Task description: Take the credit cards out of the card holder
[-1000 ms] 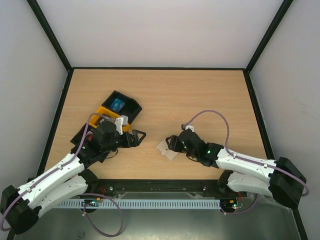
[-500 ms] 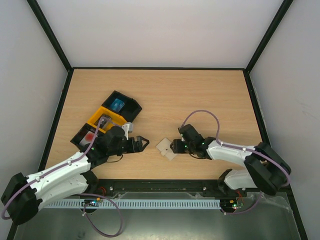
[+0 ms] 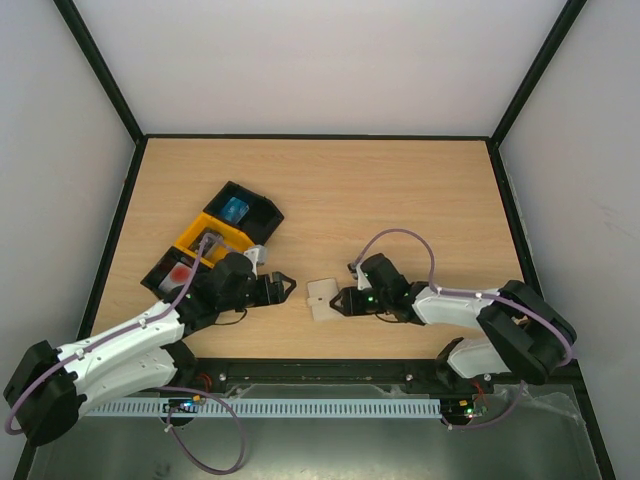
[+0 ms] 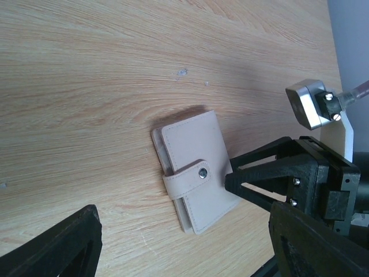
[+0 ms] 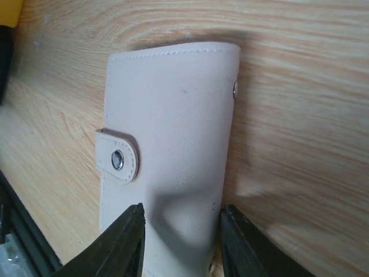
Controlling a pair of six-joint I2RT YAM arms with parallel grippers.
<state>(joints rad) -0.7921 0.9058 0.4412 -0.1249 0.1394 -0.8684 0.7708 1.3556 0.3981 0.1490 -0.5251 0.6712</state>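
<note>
Card holder (image 4: 193, 167): looks light, thin, soft, snapped shut; grip long edges. Right gripper (image 5: 181, 216) jaws apart astride end, contact unclear. Left gripper (image 3: 285, 287) spread wide.

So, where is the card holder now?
Top view: the flat pale rectangular card holder lies on the wooden table, between the left end effector and the right end effector, nearer the latter.

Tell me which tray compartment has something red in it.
The near black compartment, at the row's lower-left end in the top view, holds the red card. The yellow compartment sits in the middle, and the far black compartment holds a blue item.
</note>
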